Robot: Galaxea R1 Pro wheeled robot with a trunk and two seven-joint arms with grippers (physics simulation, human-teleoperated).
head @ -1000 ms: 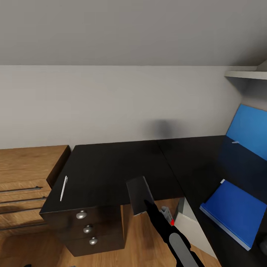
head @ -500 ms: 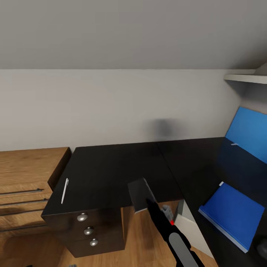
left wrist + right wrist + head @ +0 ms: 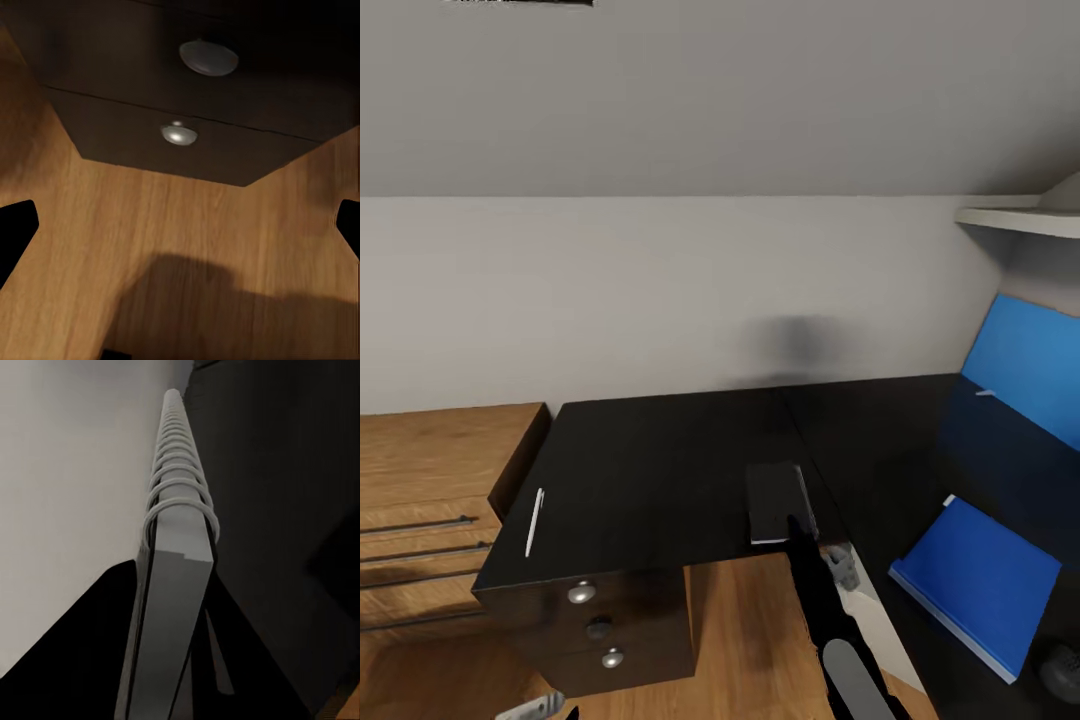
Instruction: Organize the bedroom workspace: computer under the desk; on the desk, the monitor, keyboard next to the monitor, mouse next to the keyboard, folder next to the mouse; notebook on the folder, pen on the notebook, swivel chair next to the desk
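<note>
My right gripper (image 3: pixel 797 528) is shut on the notebook (image 3: pixel 776 500), a small dark grey rectangle held just over the front edge of the black desk (image 3: pixel 660 450). In the right wrist view the notebook (image 3: pixel 178 472) stands edge-on with its white spiral binding between my fingers (image 3: pixel 90 660). The white pen (image 3: pixel 533 521) lies on the desk's left end. The blue folder (image 3: pixel 980 580) lies flat on the desk's right wing. Below it shows part of the light grey computer (image 3: pixel 868 618). My left gripper (image 3: pixel 180 232) is open, low over the wooden floor, facing the drawer unit (image 3: pixel 187 127).
A low wooden chest of drawers (image 3: pixel 430 480) stands against the desk's left end. A blue wall panel (image 3: pixel 1030 365) and a white shelf (image 3: pixel 1020 220) are at the right. A dark rounded thing (image 3: pixel 1065 665) sits at the desk's near right edge.
My right gripper has carried the notebook rightward and further over the desk, turning it flatter. The head view has shifted slightly upward.
</note>
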